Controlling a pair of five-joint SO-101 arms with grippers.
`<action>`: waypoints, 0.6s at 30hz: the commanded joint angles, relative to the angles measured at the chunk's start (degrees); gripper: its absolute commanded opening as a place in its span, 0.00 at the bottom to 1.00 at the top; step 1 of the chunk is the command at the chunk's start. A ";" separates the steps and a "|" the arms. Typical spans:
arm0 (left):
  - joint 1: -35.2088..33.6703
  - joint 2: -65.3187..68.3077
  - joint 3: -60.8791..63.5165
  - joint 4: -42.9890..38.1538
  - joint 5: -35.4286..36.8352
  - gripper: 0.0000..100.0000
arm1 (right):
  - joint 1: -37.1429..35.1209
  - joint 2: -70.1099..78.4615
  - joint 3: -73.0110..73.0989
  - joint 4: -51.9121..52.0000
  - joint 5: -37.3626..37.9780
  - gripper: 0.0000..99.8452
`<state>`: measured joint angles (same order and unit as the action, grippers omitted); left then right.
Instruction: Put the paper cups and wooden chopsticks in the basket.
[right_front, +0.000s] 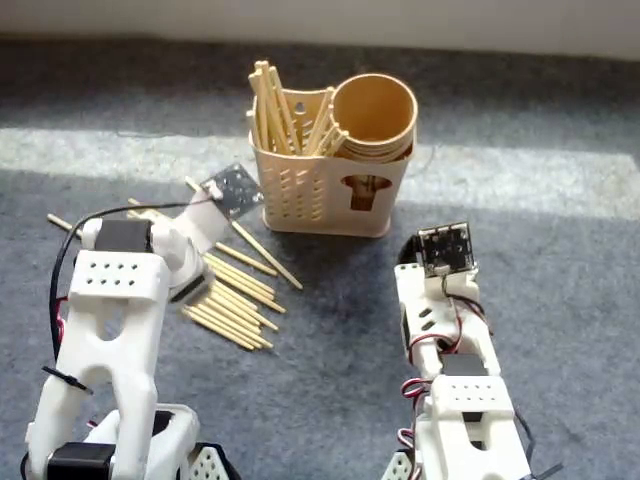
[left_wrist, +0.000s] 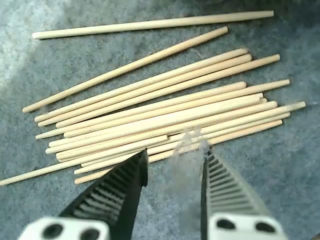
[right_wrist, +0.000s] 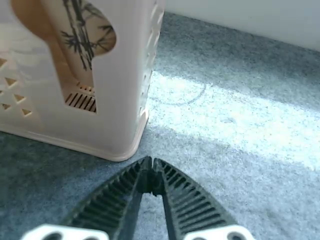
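Observation:
A cream plastic basket (right_front: 325, 190) stands at the back centre, holding stacked paper cups (right_front: 374, 118) and several wooden chopsticks (right_front: 275, 110). A pile of loose chopsticks (right_front: 232, 300) lies on the grey carpet left of it. In the left wrist view my left gripper (left_wrist: 172, 157) hangs open just above the near edge of that chopstick pile (left_wrist: 160, 117), with nothing between its fingers. My right gripper (right_wrist: 151, 167) is shut and empty, low over the carpet near the basket's front corner (right_wrist: 112, 107).
Grey carpet (right_front: 540, 230) covers the whole work area, with a bright strip of sunlight across the back. Two stray chopsticks (left_wrist: 150, 24) lie apart from the pile. A pale wall edge (right_wrist: 260, 20) runs behind the basket.

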<state>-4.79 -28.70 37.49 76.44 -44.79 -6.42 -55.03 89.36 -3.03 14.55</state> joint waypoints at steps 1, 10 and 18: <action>-0.48 -0.84 3.38 0.35 -10.29 0.15 | -0.66 -0.84 -0.92 -1.80 0.44 0.02; -0.31 -0.75 16.31 -11.69 -20.13 0.15 | -0.66 -0.84 -0.92 -1.80 0.44 0.02; 4.35 -0.40 23.96 -20.31 -20.48 0.21 | -0.66 -0.84 -0.92 -1.80 0.44 0.02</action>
<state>-2.51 -28.70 61.14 58.86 -64.66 -6.42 -55.03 89.36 -3.03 14.55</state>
